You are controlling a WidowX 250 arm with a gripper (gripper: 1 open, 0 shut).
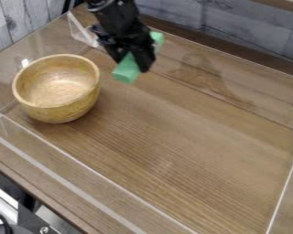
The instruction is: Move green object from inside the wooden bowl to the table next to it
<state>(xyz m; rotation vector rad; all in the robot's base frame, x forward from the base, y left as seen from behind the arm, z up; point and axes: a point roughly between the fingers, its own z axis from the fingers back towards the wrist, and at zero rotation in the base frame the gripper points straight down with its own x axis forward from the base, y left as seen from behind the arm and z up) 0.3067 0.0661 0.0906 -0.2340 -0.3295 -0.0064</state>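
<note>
One gripper [128, 52] clamped on one green object [131, 69], held above table [198, 128] at 2 o'clock from one wooden bowl [58, 87]; bowl interior bare.

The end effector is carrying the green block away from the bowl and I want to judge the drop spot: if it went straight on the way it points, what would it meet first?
Probably bare table just right of the wooden bowl. The end effector points steeply down, holding the green object; depth is unclear.
</note>
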